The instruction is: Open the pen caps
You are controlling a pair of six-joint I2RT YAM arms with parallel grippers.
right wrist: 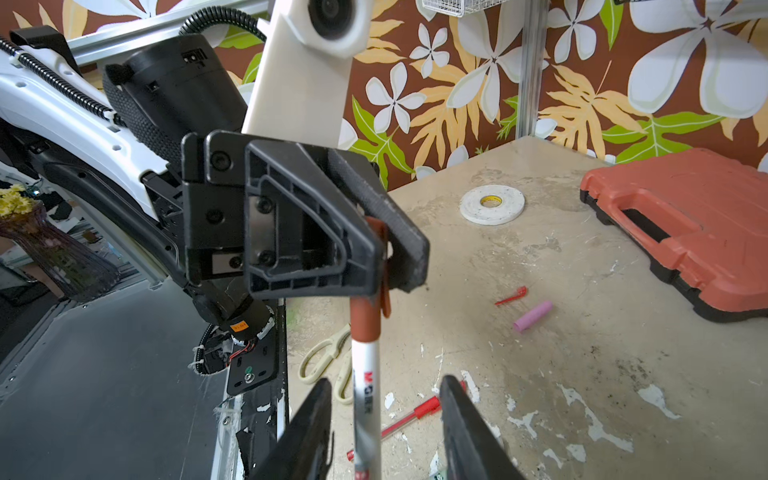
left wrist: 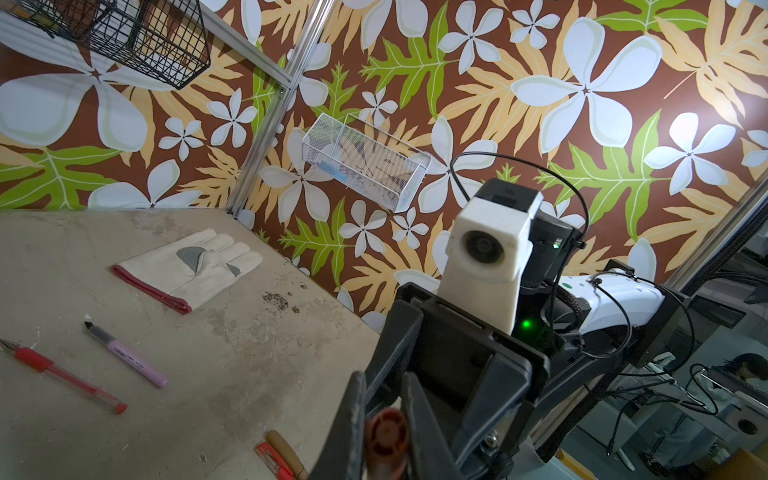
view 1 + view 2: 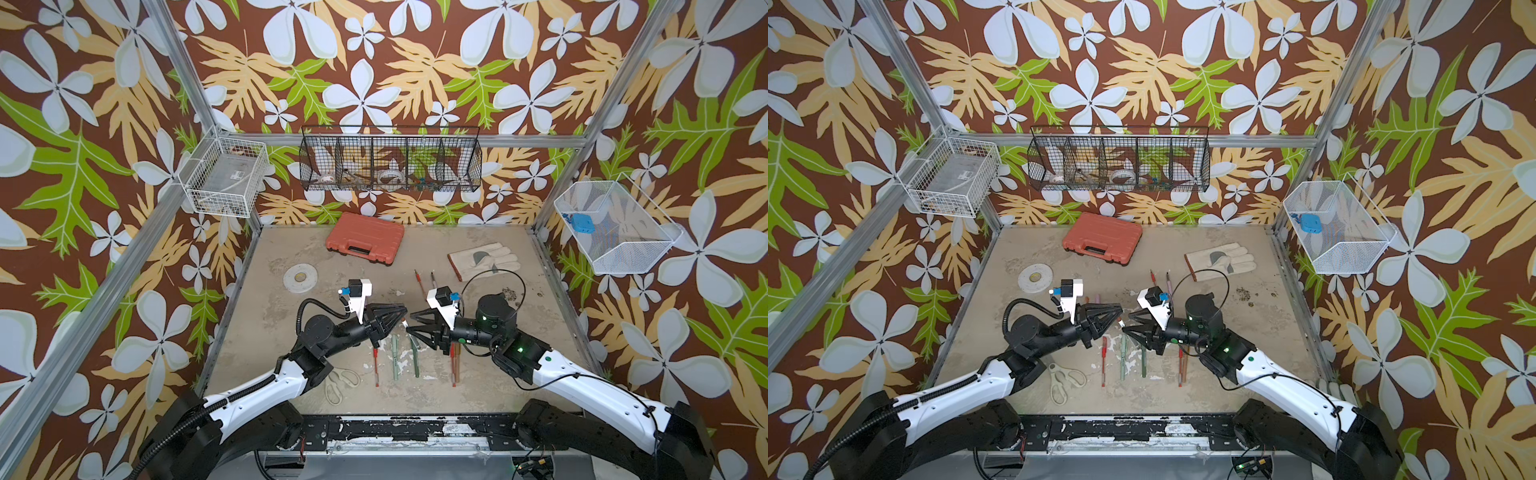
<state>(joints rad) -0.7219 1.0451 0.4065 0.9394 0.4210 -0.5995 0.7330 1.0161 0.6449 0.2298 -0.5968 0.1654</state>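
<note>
My left gripper (image 2: 386, 436) is shut on the brown pen cap (image 1: 376, 257) of a white pen (image 1: 365, 395), which is still seated in the cap. My right gripper (image 1: 386, 432) is open; its fingers stand on either side of the white barrel with a gap on both sides. In both top views the two grippers meet tip to tip above mid-table, left gripper (image 3: 399, 316), right gripper (image 3: 413, 326). A loose pink cap (image 1: 533, 316) and a loose red cap (image 1: 512, 296) lie on the table. Capped red, pale green, dark green and brown pens (image 3: 395, 357) lie in a row below the grippers.
Two uncapped pens, one red (image 2: 62, 374) and one pink (image 2: 129, 357), lie near a work glove (image 3: 484, 259). White-handled scissors (image 3: 340, 384) lie at the front left. A tape roll (image 3: 300, 277) and an orange tool case (image 3: 365, 237) sit further back, under wire baskets on the walls.
</note>
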